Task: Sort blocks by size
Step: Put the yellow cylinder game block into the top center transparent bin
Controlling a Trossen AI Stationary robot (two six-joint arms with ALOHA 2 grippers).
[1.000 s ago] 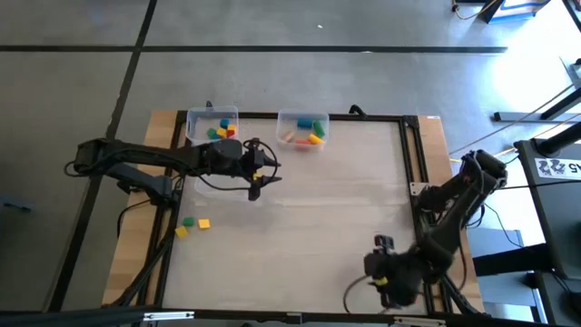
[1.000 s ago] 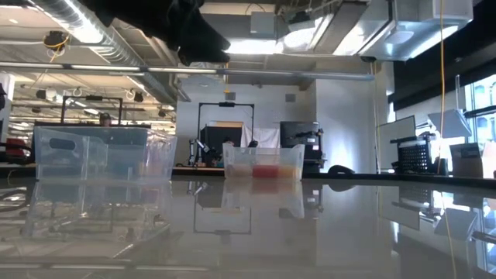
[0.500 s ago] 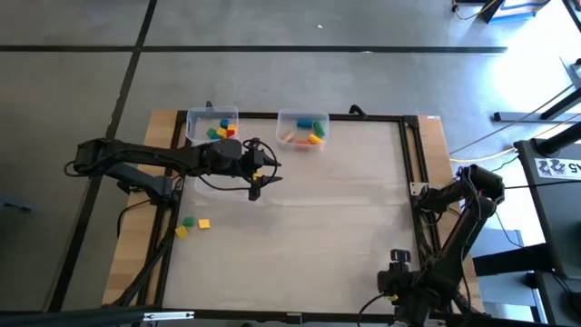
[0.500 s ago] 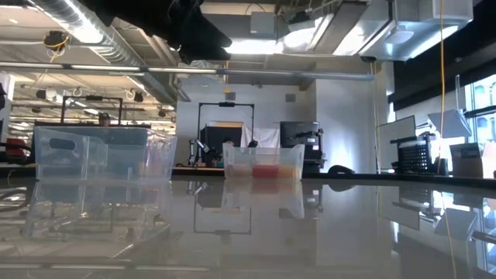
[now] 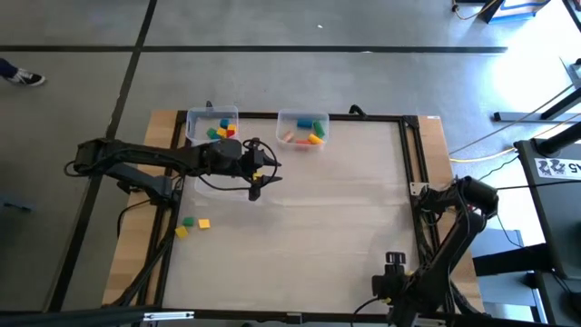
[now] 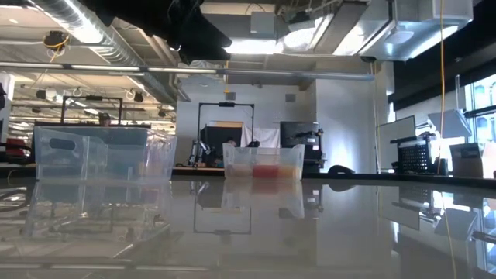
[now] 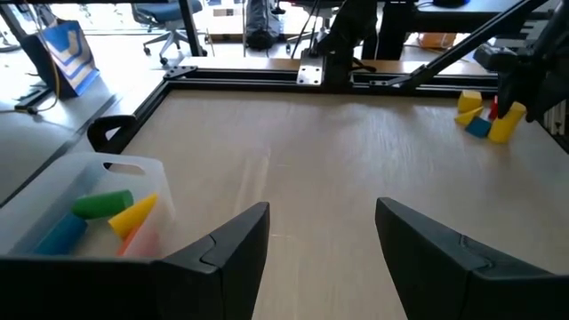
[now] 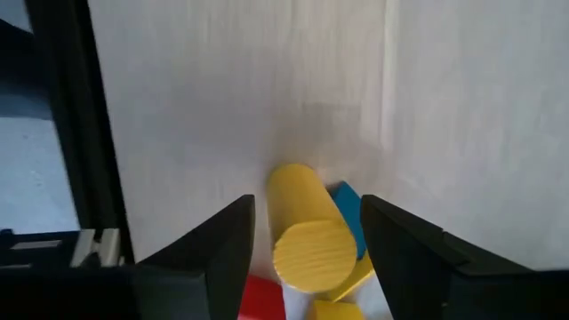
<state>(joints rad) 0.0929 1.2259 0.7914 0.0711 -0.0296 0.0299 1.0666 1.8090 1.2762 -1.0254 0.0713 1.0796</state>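
Observation:
A small pile of blocks lies by the table's near right corner: a yellow cylinder (image 8: pixel 302 233), a blue block (image 8: pixel 348 212), a red one (image 8: pixel 263 299) and another yellow one (image 8: pixel 338 310). My right gripper (image 8: pixel 307 258) hangs open over the pile, pointing down, one finger on either side of the yellow cylinder; I see no touch. In the high view the right arm (image 5: pixel 392 289) hides the pile. My left gripper (image 5: pixel 257 184) waits open and empty above the far left of the table. Three loose blocks (image 5: pixel 191 225) lie by the left edge.
Two clear bins stand at the far edge, each with coloured blocks: the left bin (image 5: pixel 211 125) and the right bin (image 5: pixel 302 128), whose rim (image 7: pixel 124 165) shows just ahead of my left gripper. A black frame rail (image 8: pixel 93 133) runs close beside the pile.
My right gripper has gone down and toward the table's near edge, tipping until it points straight down over the pile of blocks. Its fingers have kept the same gap. The blocks have not moved.

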